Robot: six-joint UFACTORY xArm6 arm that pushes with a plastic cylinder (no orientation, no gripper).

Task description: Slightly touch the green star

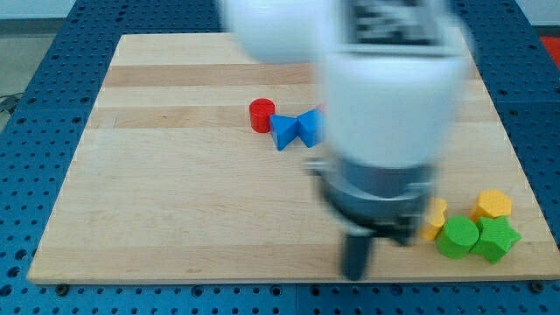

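The green star [497,240] lies near the board's bottom right corner, touching a green cylinder [457,237] on its left. A yellow hexagon [493,204] sits just above the star. Another yellow block [435,219] is partly hidden behind the arm. My arm is a large blurred white and grey shape across the middle of the view. Its dark rod ends at my tip [354,276], near the board's bottom edge. The tip stands well to the left of the green cylinder and the star, apart from both.
A red cylinder [261,115] and two blue blocks [283,131] [308,129] sit close together above the board's middle, the right one at the arm's edge. The wooden board [175,201] lies on a blue perforated table [26,131].
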